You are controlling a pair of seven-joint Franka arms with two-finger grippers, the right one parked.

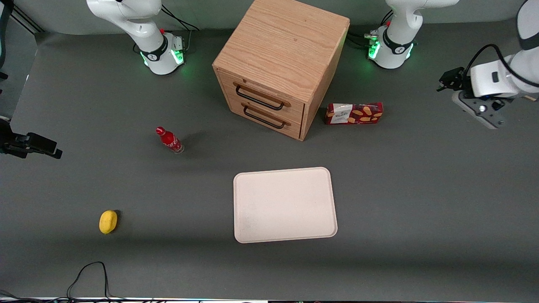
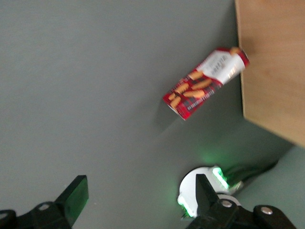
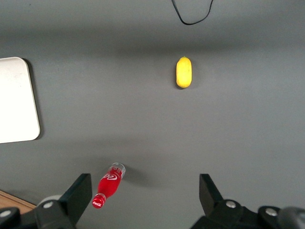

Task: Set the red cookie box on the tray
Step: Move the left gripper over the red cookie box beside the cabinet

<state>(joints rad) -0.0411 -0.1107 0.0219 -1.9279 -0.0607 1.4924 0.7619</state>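
Observation:
The red cookie box [image 1: 354,113] rests on the table on a broad face, its cookie pictures and white label patch facing up. It is close beside the wooden cabinet [image 1: 282,63], toward the working arm's end. The left wrist view shows the cookie box [image 2: 205,85] against the cabinet's side. The cream-white tray [image 1: 284,205] lies flat and bare, nearer the front camera than the cabinet. My left gripper [image 1: 447,82] hangs in the air toward the working arm's end of the table, well apart from the box. The gripper [image 2: 140,198] is open with nothing between its fingers.
The two-drawer cabinet has black handles and both drawers shut. A small red bottle [image 1: 169,140] stands toward the parked arm's end. A yellow object [image 1: 108,221] lies nearer the front camera there. The working arm's base [image 1: 389,50] glows green beside the cabinet.

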